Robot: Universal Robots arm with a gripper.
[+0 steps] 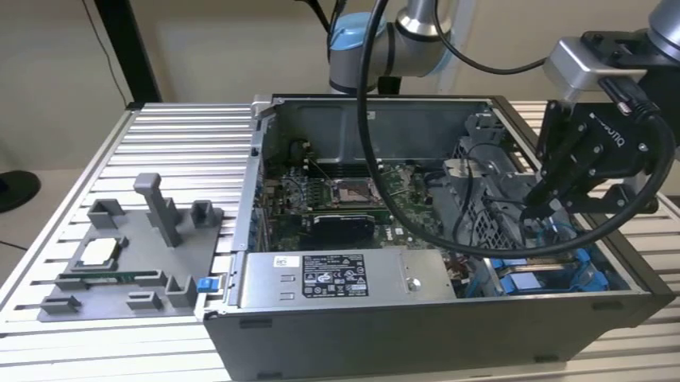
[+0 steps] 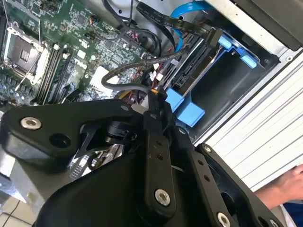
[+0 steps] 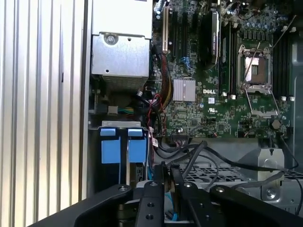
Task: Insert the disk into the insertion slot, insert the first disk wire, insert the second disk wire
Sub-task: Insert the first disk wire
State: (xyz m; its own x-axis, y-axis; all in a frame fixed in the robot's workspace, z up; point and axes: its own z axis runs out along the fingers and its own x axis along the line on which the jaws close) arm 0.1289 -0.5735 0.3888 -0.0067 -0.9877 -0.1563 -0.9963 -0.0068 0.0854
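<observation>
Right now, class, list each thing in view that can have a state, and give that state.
Computer case: open, side panel off.
Disk: seated in the insertion slot.
Gripper: shut on a black wire, above the drive bay.

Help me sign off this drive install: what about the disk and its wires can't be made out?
Second wrist view: whether the cables reaching the disk's far end are plugged in; too crowded to tell.
First wrist view: the disk beyond its blue tabs, covered by the hand's black body.
Exterior view: much of the insertion slot, behind the hand and the case wall.
</observation>
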